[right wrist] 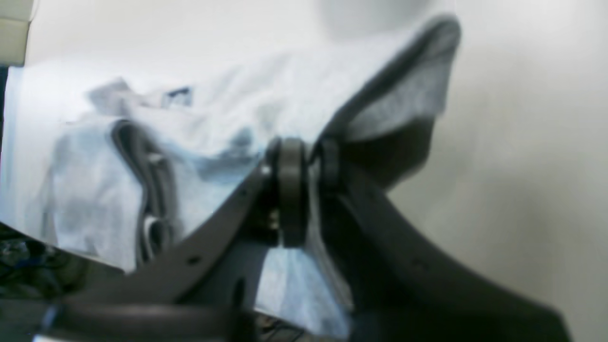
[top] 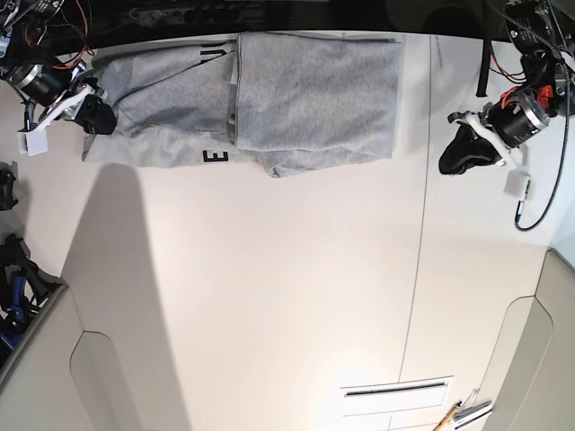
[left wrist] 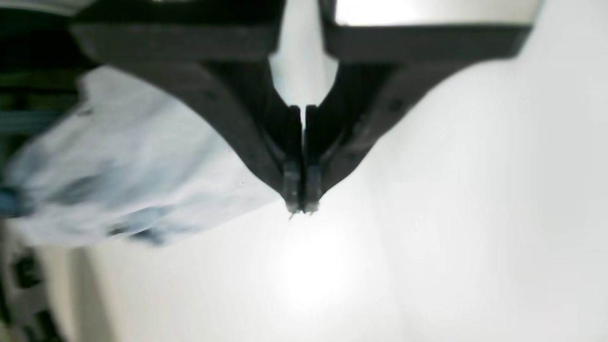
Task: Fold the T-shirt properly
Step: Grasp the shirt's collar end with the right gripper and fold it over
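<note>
The light grey T-shirt (top: 314, 90) lies partly folded at the far edge of the white table (top: 269, 287), with a black letter E (top: 216, 157) showing at its near edge. My right gripper (top: 97, 117) is at the shirt's left end. In the right wrist view it (right wrist: 308, 164) is shut on a raised fold of the grey cloth (right wrist: 237, 109). My left gripper (top: 458, 154) hangs over bare table to the right of the shirt, apart from it. In the left wrist view it (left wrist: 301, 206) is shut and empty, with the shirt (left wrist: 118, 166) off to one side.
A thin seam (top: 422, 224) runs down the table on the right. A slot (top: 395, 389) and some pens (top: 463, 413) sit at the near right. A cable (top: 539, 206) hangs by the left arm. Dark clutter (top: 13, 278) lies beyond the table's left edge.
</note>
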Available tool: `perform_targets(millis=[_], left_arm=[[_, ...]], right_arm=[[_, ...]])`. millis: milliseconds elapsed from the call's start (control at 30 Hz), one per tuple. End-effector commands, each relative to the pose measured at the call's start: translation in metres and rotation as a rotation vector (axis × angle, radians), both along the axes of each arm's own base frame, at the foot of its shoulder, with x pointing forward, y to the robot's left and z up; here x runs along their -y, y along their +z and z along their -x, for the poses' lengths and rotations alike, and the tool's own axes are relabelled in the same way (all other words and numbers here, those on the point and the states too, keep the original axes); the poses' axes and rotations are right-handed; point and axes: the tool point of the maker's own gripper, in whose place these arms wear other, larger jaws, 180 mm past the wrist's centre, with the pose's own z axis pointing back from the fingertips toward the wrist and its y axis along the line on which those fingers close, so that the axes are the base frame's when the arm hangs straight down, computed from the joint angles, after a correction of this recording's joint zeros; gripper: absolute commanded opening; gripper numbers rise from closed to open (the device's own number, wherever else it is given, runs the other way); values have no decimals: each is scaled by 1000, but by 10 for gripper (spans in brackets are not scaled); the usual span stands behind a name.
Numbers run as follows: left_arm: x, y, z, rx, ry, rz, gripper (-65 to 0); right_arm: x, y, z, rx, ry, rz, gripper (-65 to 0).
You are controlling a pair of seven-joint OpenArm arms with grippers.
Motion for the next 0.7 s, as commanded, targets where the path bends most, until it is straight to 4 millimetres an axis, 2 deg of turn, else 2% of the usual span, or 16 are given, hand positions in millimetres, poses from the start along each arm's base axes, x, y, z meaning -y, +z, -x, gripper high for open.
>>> perform_targets(millis=[0, 167, 400, 667], left_arm=[[-5, 6, 0, 24, 3, -13, -650], [-16, -22, 28, -83, 37, -10, -650], [-22, -48, 41, -166, 78, 38, -650], [-23, -52, 43, -176, 85, 45, -650]], right_arm=[[0, 16, -8, 61, 15, 12, -650], [-20, 44, -10, 132, 69, 10, -650], [-72, 79, -13, 261, 116, -82, -650], [-164, 86, -9, 271, 377, -214, -650]])
